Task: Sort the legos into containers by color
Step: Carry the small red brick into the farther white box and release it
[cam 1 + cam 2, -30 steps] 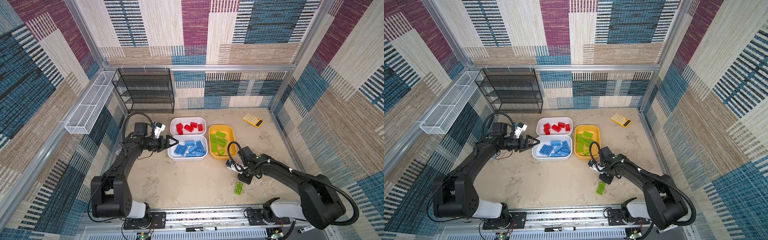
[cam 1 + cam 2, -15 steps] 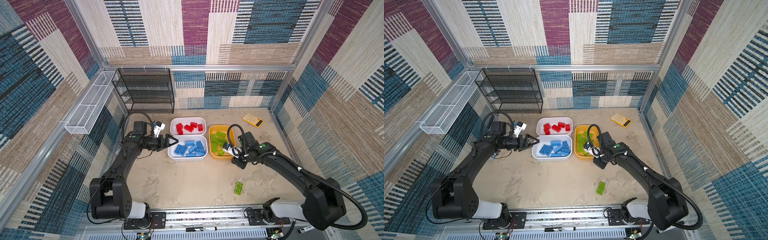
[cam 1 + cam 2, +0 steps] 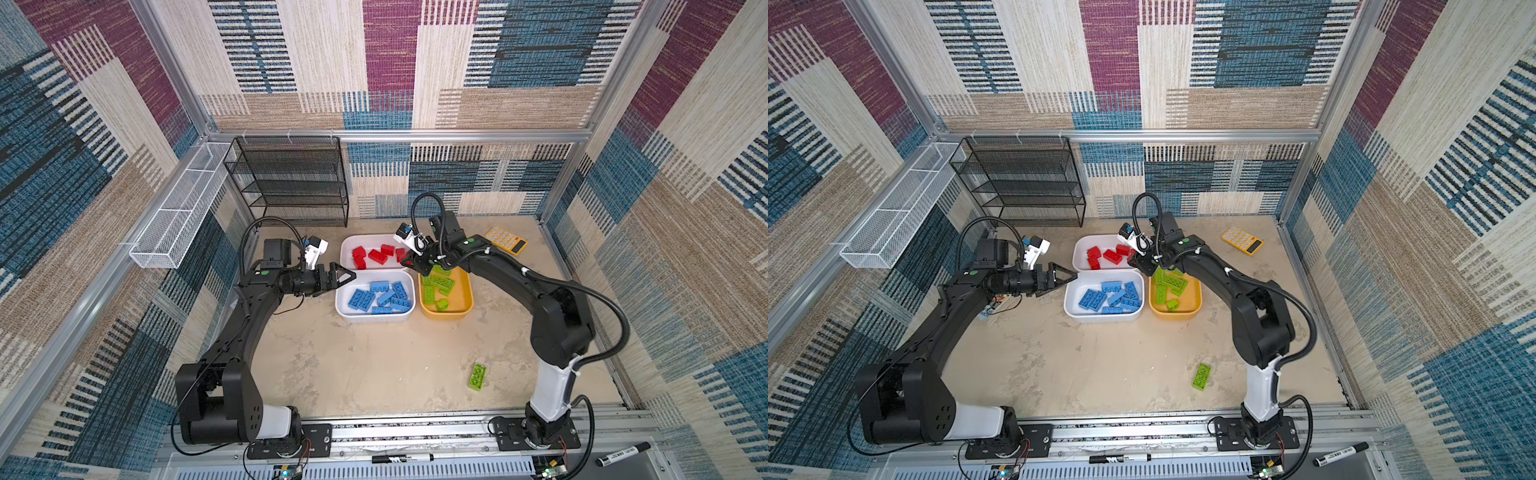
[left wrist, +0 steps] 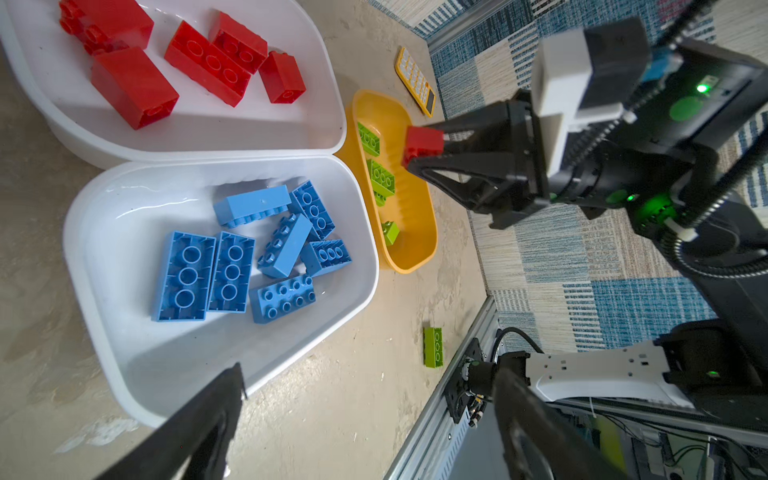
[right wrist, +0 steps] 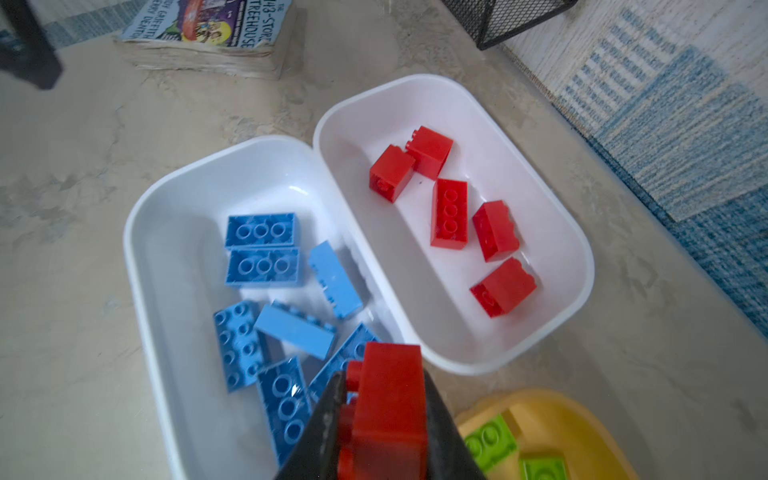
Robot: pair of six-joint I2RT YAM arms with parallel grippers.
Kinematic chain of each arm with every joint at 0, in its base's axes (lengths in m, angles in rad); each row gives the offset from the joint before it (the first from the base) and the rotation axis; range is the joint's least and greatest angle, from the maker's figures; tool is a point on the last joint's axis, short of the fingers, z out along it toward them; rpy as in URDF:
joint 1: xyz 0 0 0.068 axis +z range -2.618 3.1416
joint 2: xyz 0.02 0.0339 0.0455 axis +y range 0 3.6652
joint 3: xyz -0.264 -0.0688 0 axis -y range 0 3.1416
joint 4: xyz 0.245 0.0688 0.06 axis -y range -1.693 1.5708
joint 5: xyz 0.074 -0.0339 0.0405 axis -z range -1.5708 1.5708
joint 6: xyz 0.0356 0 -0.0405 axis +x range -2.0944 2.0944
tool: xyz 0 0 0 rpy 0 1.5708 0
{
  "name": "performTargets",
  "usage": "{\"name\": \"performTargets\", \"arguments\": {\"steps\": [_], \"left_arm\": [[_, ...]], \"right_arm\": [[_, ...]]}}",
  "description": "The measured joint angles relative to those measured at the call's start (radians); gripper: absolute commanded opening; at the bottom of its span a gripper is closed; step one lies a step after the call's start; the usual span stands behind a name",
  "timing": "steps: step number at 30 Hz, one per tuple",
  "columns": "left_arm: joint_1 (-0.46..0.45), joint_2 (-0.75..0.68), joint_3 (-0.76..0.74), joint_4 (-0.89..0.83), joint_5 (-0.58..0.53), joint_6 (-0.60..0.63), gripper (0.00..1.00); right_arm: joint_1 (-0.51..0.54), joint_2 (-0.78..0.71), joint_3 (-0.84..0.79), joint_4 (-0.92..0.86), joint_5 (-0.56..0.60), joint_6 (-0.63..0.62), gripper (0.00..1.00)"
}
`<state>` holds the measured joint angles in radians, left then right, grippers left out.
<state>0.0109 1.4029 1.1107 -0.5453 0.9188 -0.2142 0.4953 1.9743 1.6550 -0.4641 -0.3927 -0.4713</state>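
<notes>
Right end effector (image 3: 410,262) tight, left (image 3: 347,276) wide.

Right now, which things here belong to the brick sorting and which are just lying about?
Job: red brick in the right hand; loose green brick; tub of red bricks; tub of blue bricks; yellow tub of green bricks.
Lying about: calculator; black mesh rack; white wire basket; book; marker.

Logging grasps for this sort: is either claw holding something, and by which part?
The right claw pinches a small red brick across two opposite faces, one end jutting forward. The left claw is open, holding nothing.
</notes>
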Motion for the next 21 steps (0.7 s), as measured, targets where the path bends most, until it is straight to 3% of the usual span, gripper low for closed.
{"name": "performTargets", "arguments": {"steps": [9,13,15,21], "left_arm": [[0.0,-0.015,-0.022,0.039,0.0,-0.023,0.95],[0.0,-0.015,-0.023,0.04,0.0,-0.023,0.95],[0.0,-0.015,-0.023,0.04,0.0,-0.023,0.95],[0.0,-0.014,-0.023,0.04,0.001,-0.023,0.95]], "right_arm": [[0.006,0.306,0.29,0.041,0.085,0.011,0.29],[0.006,0.361,0.359,0.031,0.102,0.01,0.51],[0.007,0.354,0.349,0.02,0.101,0.003,0.6],[-0.002,0.149,0.097,-0.01,0.074,-0.028,0.67]]}}
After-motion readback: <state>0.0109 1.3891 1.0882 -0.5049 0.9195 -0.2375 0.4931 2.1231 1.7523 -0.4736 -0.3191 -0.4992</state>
